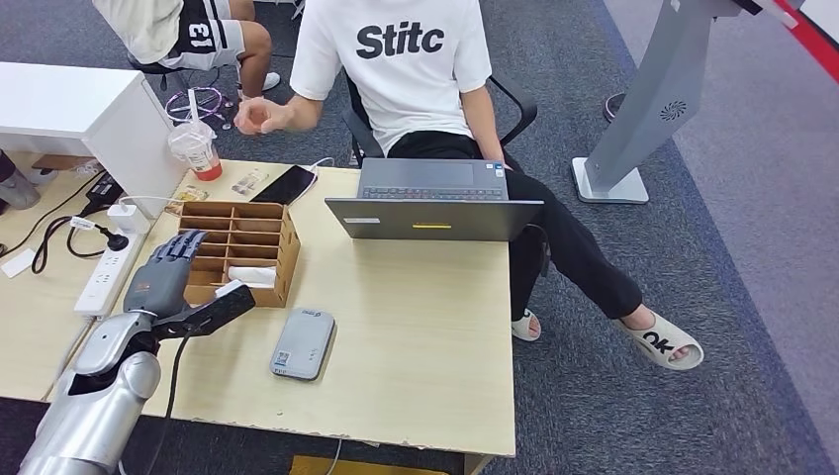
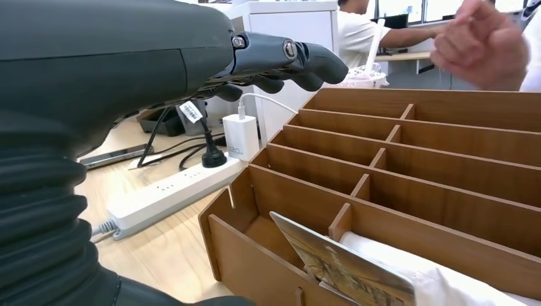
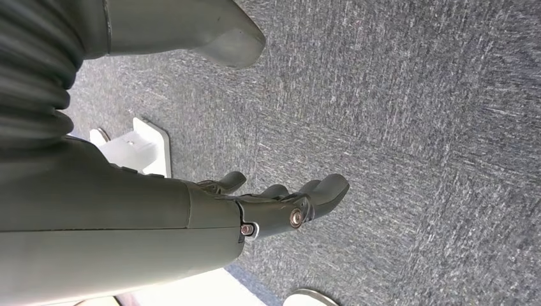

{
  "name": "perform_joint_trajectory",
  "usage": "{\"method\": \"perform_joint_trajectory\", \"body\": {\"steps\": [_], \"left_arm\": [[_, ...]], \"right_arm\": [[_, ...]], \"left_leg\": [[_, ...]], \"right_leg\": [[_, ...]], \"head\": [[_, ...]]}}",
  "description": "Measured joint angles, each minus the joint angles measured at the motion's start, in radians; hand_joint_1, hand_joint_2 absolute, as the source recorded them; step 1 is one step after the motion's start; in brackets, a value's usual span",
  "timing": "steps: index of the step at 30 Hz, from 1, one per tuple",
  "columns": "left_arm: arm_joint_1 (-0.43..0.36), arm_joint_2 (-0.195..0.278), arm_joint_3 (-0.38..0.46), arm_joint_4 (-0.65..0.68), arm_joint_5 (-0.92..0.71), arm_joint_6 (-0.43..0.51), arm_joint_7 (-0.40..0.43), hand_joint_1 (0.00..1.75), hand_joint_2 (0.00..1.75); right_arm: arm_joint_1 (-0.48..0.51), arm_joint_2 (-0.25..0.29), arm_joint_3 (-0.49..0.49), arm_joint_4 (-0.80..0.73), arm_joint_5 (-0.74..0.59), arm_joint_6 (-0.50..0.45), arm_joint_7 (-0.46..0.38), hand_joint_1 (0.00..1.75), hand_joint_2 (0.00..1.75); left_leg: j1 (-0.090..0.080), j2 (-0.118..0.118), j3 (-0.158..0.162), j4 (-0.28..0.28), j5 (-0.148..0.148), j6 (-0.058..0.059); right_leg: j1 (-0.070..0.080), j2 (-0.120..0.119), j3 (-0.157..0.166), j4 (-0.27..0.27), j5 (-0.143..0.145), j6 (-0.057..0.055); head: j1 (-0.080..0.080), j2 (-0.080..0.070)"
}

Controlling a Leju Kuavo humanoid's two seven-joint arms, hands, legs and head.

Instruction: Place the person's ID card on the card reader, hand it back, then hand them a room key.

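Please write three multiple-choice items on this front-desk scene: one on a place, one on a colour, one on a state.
1. Where does the card reader lie?
A. on the table, on the robot's side of the wooden organizer
B. on the laptop
C. on the floor

2. What colour is the power strip?
A. black
B. white
C. red

3. How is the left hand?
A. gripping the cup
B. pressing the reader
C. holding nothing, above the organizer's edge

Answers: 1 A, the grey reader rests flat on the tabletop, apart from the organizer. 2 B, its casing is white in both the head and left wrist views. 3 C, its fingers are apart, with nothing in them.
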Motion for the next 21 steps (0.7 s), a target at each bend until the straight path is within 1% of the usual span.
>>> {"method": "perform_joint_trajectory", "body": {"steps": [11, 14, 18, 21], "left_arm": [[0.0, -0.001, -0.006, 0.002, -0.001, 0.003, 0.0, 0.26, 1.75], [0.0, -0.002, -0.007, 0.004, -0.001, 0.003, 0.0, 0.32, 1.75], [0.0, -0.004, -0.01, 0.008, -0.001, 0.003, 0.0, 0.46, 1.75], [0.0, -0.005, -0.012, 0.011, -0.001, 0.003, 0.0, 0.5, 1.75]], "right_arm": [[0.0, 0.0, 0.0, 0.0, 0.003, 0.001, -0.005, 0.0, 1.75], [0.0, 0.0, 0.0, 0.0, 0.005, 0.002, -0.008, 0.0, 1.75], [0.0, 0.0, 0.0, 0.0, 0.006, 0.002, -0.009, 0.0, 1.75], [0.0, 0.0, 0.0, 0.0, 0.006, 0.002, -0.009, 0.0, 1.75]], "left_leg": [[0.0, 0.0, 0.0, 0.0, 0.0, 0.0], [0.0, 0.0, 0.0, 0.0, 0.0, 0.0], [0.0, 0.0, 0.0, 0.0, 0.0, 0.0], [0.0, 0.0, 0.0, 0.0, 0.0, 0.0]], "right_leg": [[0.0, 0.0, 0.0, 0.0, 0.0, 0.0], [0.0, 0.0, 0.0, 0.0, 0.0, 0.0], [0.0, 0.0, 0.0, 0.0, 0.0, 0.0], [0.0, 0.0, 0.0, 0.0, 0.0, 0.0]], "head": [[0.0, 0.0], [0.0, 0.0], [0.0, 0.0], [0.0, 0.0]]}}
